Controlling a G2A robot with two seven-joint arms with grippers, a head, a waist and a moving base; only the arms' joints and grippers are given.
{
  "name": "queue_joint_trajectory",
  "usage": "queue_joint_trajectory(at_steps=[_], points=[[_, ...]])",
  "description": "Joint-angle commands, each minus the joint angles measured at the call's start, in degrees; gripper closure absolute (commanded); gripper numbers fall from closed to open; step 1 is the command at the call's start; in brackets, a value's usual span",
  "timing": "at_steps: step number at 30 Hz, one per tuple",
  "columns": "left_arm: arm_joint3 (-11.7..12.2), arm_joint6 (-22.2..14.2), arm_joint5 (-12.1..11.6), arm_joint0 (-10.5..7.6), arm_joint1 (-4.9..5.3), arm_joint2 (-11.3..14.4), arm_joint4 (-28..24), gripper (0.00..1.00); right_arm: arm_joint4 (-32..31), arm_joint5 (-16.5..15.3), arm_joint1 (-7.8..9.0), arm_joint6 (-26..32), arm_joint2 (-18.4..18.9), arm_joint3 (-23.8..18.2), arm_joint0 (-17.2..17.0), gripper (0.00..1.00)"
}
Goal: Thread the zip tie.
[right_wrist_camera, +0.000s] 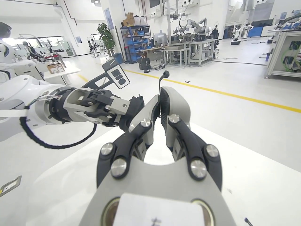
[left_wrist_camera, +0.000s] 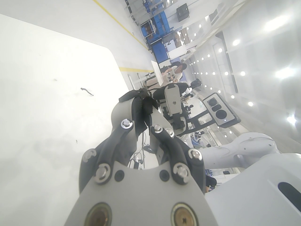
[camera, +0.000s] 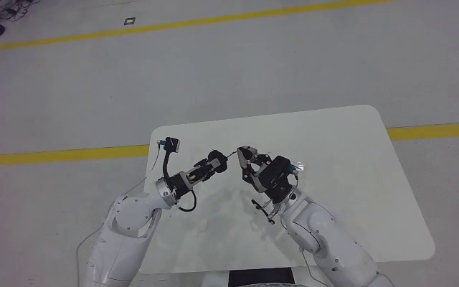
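The right hand (right_wrist_camera: 160, 101) is clamped tight on the zip tie (right_wrist_camera: 161, 83). The black strap is pinched between its pads and rises upright out of the fingertips, with the square head (right_wrist_camera: 166, 73) curling over at the top. The left hand (right_wrist_camera: 132, 106) is right there beside it, tips aimed in at the right hand and very nearly touching. Its black-covered fingers (left_wrist_camera: 137, 102) are pressed together, but whether any of the strap sits between them I can't tell. From the top view, the two hands meet tip to tip above the white desk (camera: 358, 158), over its left half and lifted off the surface. Down on the desk, well apart from both hands, lies a small dark scrap (left_wrist_camera: 87, 91).
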Motion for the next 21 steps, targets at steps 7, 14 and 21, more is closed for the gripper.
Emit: queue_joint_trajectory(at_steps=[7, 14, 21], points=[[0.0, 0.0, 0.0, 0.0, 0.0, 0.0, 0.0, 1.0, -0.68, 0.27, 0.14, 0.0, -0.15, -0.08, -0.17, 1.0], [0.0, 0.0, 0.0, 0.0, 0.0, 0.0, 0.0, 1.0, -0.56, 0.9, 0.24, -0.33, 0.11, -0.38, -0.31, 1.0], [0.0, 0.0, 0.0, 0.0, 0.0, 0.0, 0.0, 1.0, -0.23, 1.13, 0.36, -0.82, 0.41, -0.74, -0.59, 1.0]])
